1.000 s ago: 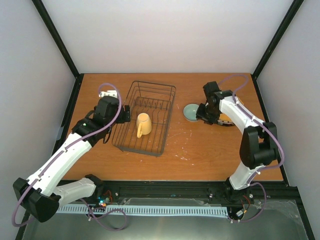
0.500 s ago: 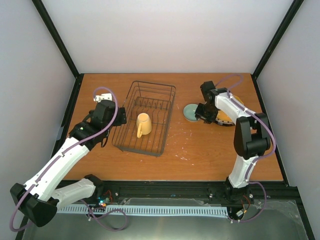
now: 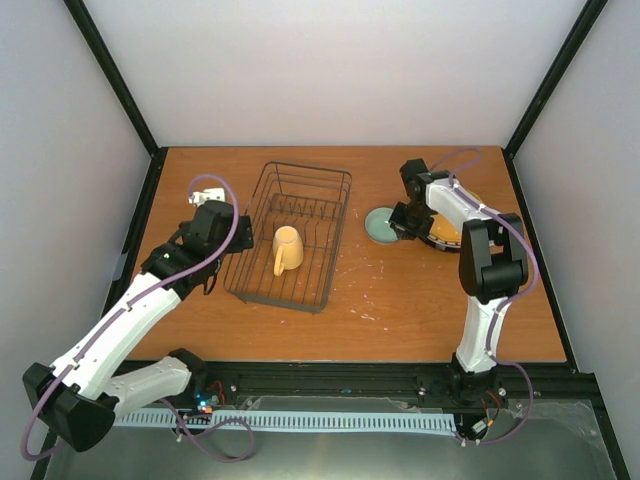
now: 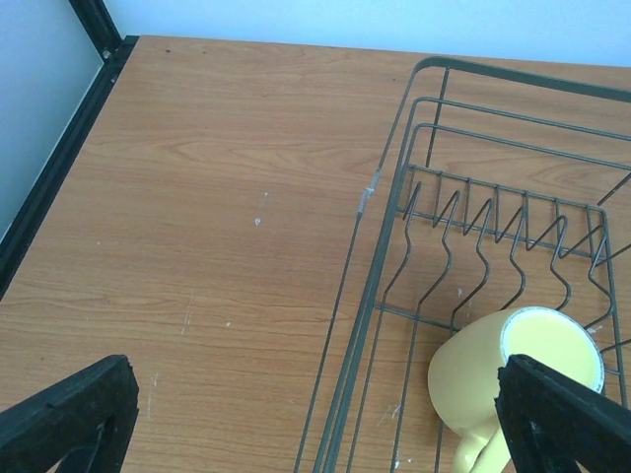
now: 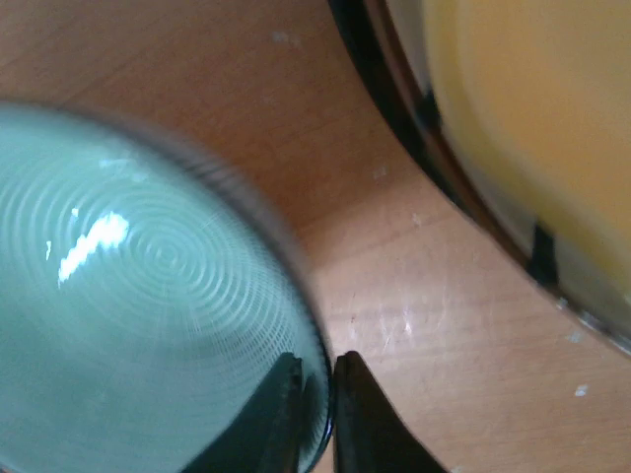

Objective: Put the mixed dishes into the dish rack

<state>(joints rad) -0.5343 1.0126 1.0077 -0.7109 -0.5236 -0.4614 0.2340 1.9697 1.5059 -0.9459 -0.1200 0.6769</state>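
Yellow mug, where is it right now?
In the top view the yellow mug stands upside down inside the dish rack, left of centre on the table, with the mint-green bowl off to its right.

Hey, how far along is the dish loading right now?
Done: the yellow mug is in the dark wire dish rack. In hand: the right gripper pinches the rim of the pale mint-green bowl, which sits on the wooden table. Left: that bowl and the plates beside it, an orange one on top, all outside the rack. The left gripper hangs open and empty beside the rack.
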